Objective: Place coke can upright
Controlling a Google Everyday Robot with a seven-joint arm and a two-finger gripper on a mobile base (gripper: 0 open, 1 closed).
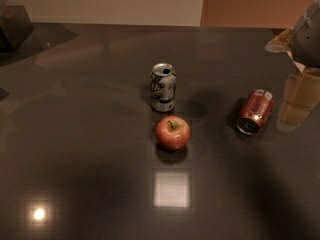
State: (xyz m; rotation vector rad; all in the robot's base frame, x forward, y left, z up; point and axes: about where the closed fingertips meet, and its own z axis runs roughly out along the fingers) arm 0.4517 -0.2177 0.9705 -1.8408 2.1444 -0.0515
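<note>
The red coke can (255, 111) lies on its side on the dark table (90, 134), at the right of the camera view, with its silver end facing the front. My gripper (296, 106) hangs at the right edge of the view, just to the right of the can and apart from it. It holds nothing that I can see.
A white-and-green patterned can (163, 87) stands upright near the middle of the table. A red apple (172, 132) sits just in front of it. A dark angular object (15, 29) stands at the far left corner. The table's far edge meets a pale wall.
</note>
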